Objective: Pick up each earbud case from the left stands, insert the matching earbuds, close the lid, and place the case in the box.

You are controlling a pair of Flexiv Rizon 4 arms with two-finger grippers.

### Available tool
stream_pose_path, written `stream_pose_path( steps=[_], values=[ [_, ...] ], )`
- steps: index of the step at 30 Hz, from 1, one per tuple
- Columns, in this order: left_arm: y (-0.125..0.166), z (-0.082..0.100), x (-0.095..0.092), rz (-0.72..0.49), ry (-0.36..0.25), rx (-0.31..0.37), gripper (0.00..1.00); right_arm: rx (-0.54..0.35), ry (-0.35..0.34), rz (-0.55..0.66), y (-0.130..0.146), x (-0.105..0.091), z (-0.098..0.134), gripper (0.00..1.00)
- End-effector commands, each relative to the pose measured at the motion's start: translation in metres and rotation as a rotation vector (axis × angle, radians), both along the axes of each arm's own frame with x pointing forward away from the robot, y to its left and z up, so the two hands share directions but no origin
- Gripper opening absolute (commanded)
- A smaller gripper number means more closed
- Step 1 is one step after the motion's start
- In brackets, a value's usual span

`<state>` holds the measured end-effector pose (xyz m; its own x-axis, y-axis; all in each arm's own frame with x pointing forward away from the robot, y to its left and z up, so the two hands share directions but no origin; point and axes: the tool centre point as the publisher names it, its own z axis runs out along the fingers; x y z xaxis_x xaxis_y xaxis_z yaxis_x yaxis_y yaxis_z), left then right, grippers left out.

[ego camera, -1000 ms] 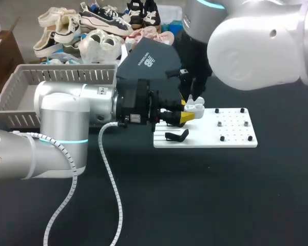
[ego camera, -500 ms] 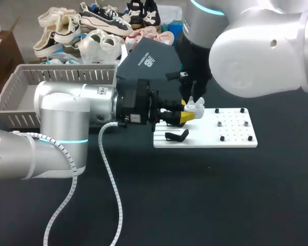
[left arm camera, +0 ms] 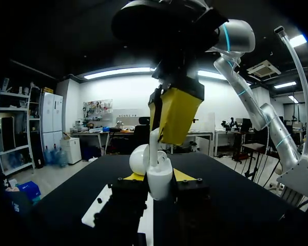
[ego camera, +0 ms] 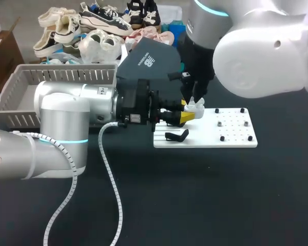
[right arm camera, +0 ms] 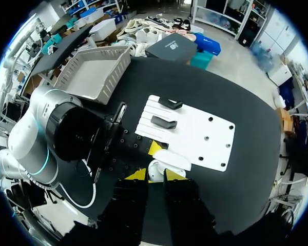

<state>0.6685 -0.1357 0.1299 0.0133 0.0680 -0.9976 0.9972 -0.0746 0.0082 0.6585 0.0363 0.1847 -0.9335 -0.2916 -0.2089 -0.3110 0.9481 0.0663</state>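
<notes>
A white earbud case (ego camera: 196, 109) with its lid open is held above the left end of the white board (ego camera: 231, 134); my left gripper (ego camera: 187, 116) is shut on it from both sides. In the left wrist view the case (left arm camera: 160, 183) sits between my left gripper's (left arm camera: 155, 179) black fingers, its lid (left arm camera: 138, 160) tipped back. Straight above it, my right gripper (left arm camera: 172, 120) is shut on a white earbud (left arm camera: 154, 148), whose lower end is inside the case. From the right wrist, the earbud (right arm camera: 154, 169) shows between that gripper's (right arm camera: 155, 176) yellow tips.
Two black stands (right arm camera: 169, 104) (right arm camera: 163, 122) sit on the board's left part, and small black pegs (ego camera: 222, 138) dot its right part. A grey basket (ego camera: 20, 87) stands at the far left, a dark box (ego camera: 149, 59) behind the board.
My right arm has shifted slightly over the case with the earbud. The left arm and the case have stayed where they were.
</notes>
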Motion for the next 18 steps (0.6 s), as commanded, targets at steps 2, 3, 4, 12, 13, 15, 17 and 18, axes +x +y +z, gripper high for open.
stream_pose_path(
  steps=[2,3,4,12,13,15,17,18],
  values=[
    [-0.0003,0.0,0.0008,-0.001,0.0,0.001,0.0,0.005,-0.002,0.001,-0.0016,-0.0019,-0.0012,0.0],
    [-0.0003,0.0,0.0008,-0.001,0.0,0.001,0.0,0.006,-0.001,0.001,-0.0016,-0.002,-0.0016,0.0],
    [-0.0003,0.0,0.0008,-0.001,0.0,0.001,0.0,0.006,0.001,0.002,-0.0016,-0.0023,-0.0021,0.0],
    [-0.0003,0.0,0.0008,-0.001,0.0,0.001,0.0,0.005,0.006,0.007,0.0001,-0.0008,-0.007,0.0],
    [-0.0003,0.0,0.0008,-0.001,0.0,0.001,0.0,0.006,0.007,0.007,0.0,-0.0006,-0.0071,0.0],
    [-0.0003,0.0,0.0008,-0.001,0.0,0.001,0.0,0.007,0.007,0.006,0.0,-0.0001,-0.0074,0.0],
    [-0.0003,0.0,0.0008,-0.001,0.0,0.001,0.0,0.008,0.007,0.006,0.0003,0.0001,-0.0076,0.0],
    [-0.0003,0.0,0.0008,-0.001,0.0,0.001,0.0,0.007,0.006,0.007,0.0004,0.0001,-0.0077,0.0]
  ],
)
